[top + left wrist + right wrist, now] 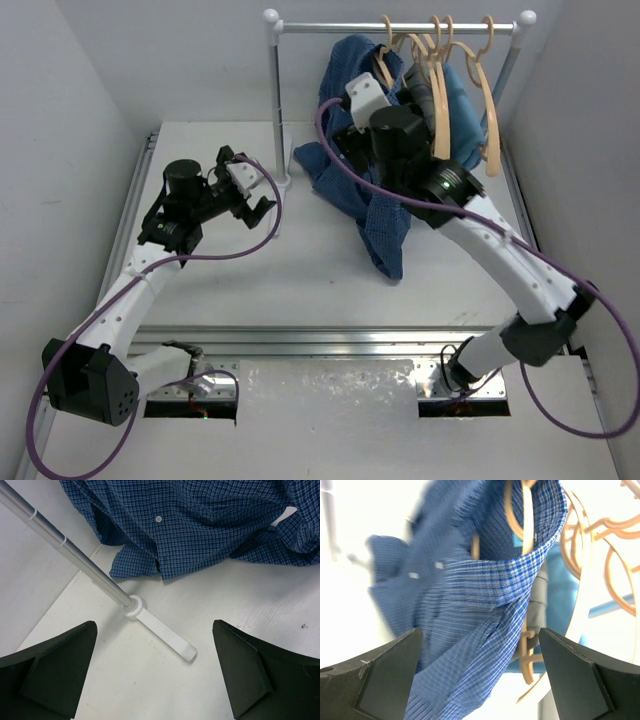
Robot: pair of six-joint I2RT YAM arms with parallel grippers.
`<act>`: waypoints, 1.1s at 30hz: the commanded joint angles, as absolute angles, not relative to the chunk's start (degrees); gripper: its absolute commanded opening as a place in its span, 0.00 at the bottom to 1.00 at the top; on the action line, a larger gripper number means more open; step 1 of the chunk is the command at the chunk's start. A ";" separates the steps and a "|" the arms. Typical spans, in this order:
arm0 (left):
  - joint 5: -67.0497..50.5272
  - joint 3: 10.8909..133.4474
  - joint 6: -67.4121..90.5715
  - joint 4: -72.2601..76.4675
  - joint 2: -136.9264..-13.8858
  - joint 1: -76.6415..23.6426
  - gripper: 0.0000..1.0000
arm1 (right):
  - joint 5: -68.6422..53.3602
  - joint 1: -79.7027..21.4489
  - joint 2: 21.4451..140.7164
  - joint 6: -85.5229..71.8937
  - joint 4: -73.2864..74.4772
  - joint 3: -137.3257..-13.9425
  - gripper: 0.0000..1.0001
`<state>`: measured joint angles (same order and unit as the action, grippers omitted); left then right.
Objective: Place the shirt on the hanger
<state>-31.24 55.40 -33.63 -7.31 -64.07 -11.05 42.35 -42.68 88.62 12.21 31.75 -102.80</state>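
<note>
Shirt (385, 230) hangs collar-up off the rack rail (400, 27), at the rail's L end. Its long axis drops from the rail to the worktop (250, 290), and in the top view it runs from the rail toward the arm bases. The tail trails lowest and nearest, pointing at the near edge. Fabric is dk blue woven cotton-type w/ a fine light check, soft and crumpled, w/ deep folds. L wrist view shows hem and placket edge lying flat on the worktop w/ one small white button (158, 518). Hanger (528, 515) is pale tan, wood-look and smooth, w/ curved sloping arms. It sits inside the collar opening w/ the collar wrapped round it. How far each shoulder sits on it, can't tell, as the R wrist view is blurred on the L. More matching hangers (488, 110) hook on the rail to the R. Plain lt blue cloth (560, 595) and a grey garment (538, 605) hang just to the R of the shirt. R tool (480, 632) is up by the collar, fingers spread wide, shirt cloth filling the gap beyond them, nothing pinched. L tool (154, 630) is also spread wide, hanging over bare worktop near the rack's white foot (167, 639) and silver post (65, 545), apart from the shirt hem. Worktop is matte white.
</note>
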 commanded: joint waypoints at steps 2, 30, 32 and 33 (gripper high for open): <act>-29.54 55.81 -31.73 -6.50 -63.90 -10.63 0.99 | 32.10 -43.24 78.94 6.95 28.74 -95.84 0.99; -6.23 13.36 -31.55 34.45 -59.93 -5.27 0.98 | 4.05 -32.96 72.77 -23.82 -18.45 -19.25 0.99; -6.33 13.62 -31.03 33.48 -59.59 -5.10 0.98 | 3.60 -32.87 73.30 -23.47 -17.23 -19.95 0.99; -5.46 13.28 -30.68 33.92 -59.42 -5.10 0.98 | 3.86 -32.96 73.65 -23.55 -15.40 -20.39 0.99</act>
